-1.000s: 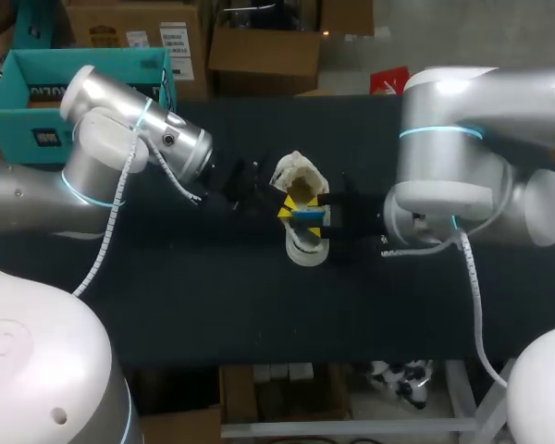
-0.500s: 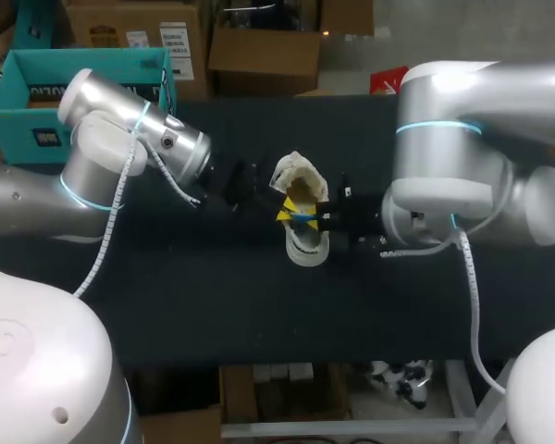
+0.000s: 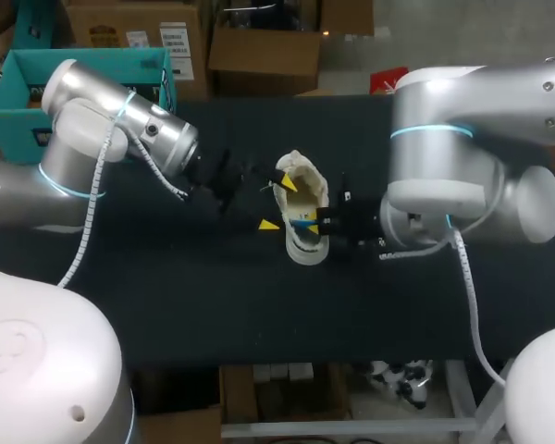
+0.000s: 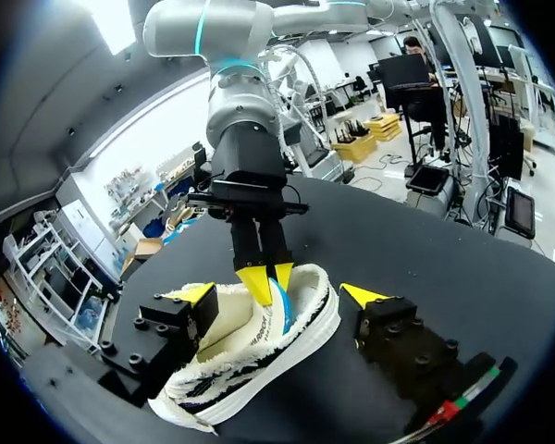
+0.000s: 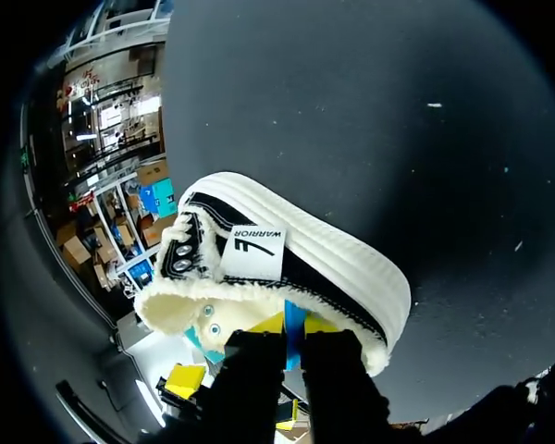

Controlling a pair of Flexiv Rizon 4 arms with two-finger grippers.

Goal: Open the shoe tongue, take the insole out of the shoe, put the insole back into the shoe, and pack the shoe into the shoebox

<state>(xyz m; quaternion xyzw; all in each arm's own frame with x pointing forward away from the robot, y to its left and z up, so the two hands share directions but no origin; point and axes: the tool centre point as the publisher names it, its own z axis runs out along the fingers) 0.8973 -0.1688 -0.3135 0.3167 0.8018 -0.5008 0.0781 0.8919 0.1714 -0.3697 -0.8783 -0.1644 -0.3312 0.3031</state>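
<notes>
Table (image 3: 166, 305): black top under the head camera, with an arm coming in from each of the 2 sides.
Head view, cut off: the left arm (image 3: 102, 120) covers part of the teal shoebox (image 3: 9, 111) at the table's far left corner, and I cannot make out what is inside it.
Head view, shoe (image 3: 305, 252): white, lying mid-table with its mouth up.
Head view, left gripper (image 3: 278, 203): its 2 yellow tips are spread wide beside the shoe's mouth and hold nothing.
Head view, right gripper (image 3: 305, 223): down in the shoe's mouth; what it holds is too small to tell here.
Left wrist view: the shoe lies between the spread left fingers, 1 tip at its rim and the other clear of the sole. The right gripper's tips are pinched on the blue edge of the insole (image 4: 285, 310).
Right wrist view: its own dark fingers blur together. The yellow tips are closed on the blue strip, and the rest of the insole is hidden inside the shoe.
</notes>
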